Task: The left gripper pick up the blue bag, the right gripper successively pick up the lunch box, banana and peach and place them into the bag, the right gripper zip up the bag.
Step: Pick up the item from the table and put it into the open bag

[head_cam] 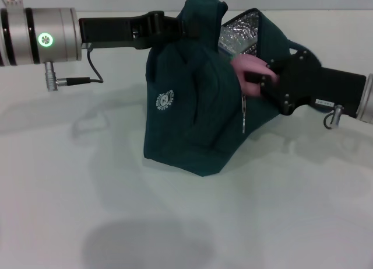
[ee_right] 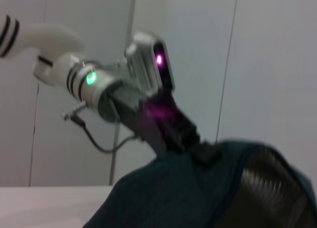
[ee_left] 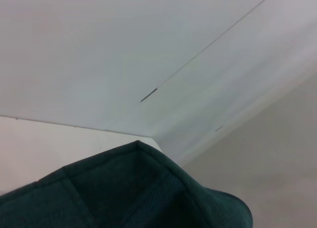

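Observation:
The blue bag (head_cam: 186, 111) stands on the white table, its top pulled up, its mouth open to the right showing silver foil lining (head_cam: 239, 35). My left gripper (head_cam: 182, 25) comes in from the left and is shut on the cloth near the bag's top. My right gripper (head_cam: 256, 77) comes in from the right and is shut on the pink peach (head_cam: 247, 70), held at the bag's mouth. The bag's fabric also fills the near part of the left wrist view (ee_left: 133, 193) and the right wrist view (ee_right: 188, 193). The left arm shows in the right wrist view (ee_right: 124, 94). The lunch box and banana are out of view.
The white table (head_cam: 175, 222) stretches around the bag. A zipper pull (head_cam: 243, 114) hangs down the bag's front. White walls stand behind.

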Tool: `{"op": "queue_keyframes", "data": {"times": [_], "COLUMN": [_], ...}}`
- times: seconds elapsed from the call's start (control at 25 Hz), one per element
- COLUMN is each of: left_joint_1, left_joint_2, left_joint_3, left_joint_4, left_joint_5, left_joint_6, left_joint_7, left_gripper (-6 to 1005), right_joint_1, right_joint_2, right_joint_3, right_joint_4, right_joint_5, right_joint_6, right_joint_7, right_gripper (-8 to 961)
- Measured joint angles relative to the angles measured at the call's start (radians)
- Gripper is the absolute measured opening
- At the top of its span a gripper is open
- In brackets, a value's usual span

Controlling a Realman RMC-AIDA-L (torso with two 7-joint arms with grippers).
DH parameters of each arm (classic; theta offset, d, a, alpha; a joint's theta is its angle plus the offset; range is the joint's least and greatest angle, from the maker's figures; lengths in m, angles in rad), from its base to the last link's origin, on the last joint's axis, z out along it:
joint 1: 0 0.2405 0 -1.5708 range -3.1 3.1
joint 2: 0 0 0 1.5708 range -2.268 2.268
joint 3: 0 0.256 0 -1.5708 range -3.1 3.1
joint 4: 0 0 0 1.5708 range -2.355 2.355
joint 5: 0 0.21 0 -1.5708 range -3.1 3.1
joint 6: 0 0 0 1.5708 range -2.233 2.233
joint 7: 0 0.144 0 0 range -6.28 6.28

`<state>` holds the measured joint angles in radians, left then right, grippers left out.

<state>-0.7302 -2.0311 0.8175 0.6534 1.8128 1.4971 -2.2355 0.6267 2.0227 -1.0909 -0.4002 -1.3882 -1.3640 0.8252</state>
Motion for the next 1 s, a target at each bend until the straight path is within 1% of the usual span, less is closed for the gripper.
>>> {"op": "queue_keyframes", "data": {"times": [0.2, 0.32, 0.6, 0.68, 0.8, 0.88, 1.0], "left_joint_1": [0.0, 0.0, 0.001, 0.001, 0.002, 0.003, 0.002], "left_joint_2": [-0.002, -0.004, -0.005, -0.006, -0.007, -0.007, -0.008], "left_joint_3": [0.0, 0.0, 0.004, 0.003, 0.002, 0.001, 0.001], "left_joint_4": [0.0, 0.0, 0.0, 0.0, 0.0, 0.0, 0.0], "left_joint_5": [-0.001, -0.001, -0.001, -0.001, -0.001, -0.001, -0.001], "left_joint_6": [0.001, 0.004, 0.007, 0.008, 0.009, 0.011, 0.012], "left_joint_7": [0.0, 0.0, 0.001, 0.001, 0.001, 0.0, -0.001], "left_gripper": [47, 47, 47, 47, 47, 47, 48], "right_joint_1": [0.014, 0.03, 0.051, 0.059, 0.072, 0.077, 0.078], "right_joint_2": [-0.004, -0.004, 0.003, 0.003, -0.002, -0.004, -0.003], "right_joint_3": [-0.041, -0.049, -0.06, -0.073, -0.145, -0.221, -0.242], "right_joint_4": [-0.015, -0.024, -0.058, -0.05, -0.039, -0.047, -0.053], "right_joint_5": [-0.005, -0.003, 0.03, 0.027, 0.022, 0.021, 0.022], "right_joint_6": [0.014, 0.014, -0.007, 0.009, 0.055, 0.098, 0.128], "right_joint_7": [0.111, 0.174, 0.2, 0.21, 0.257, 0.29, 0.311], "right_gripper": [48, 53, 65, 69, 74, 77, 83]}}
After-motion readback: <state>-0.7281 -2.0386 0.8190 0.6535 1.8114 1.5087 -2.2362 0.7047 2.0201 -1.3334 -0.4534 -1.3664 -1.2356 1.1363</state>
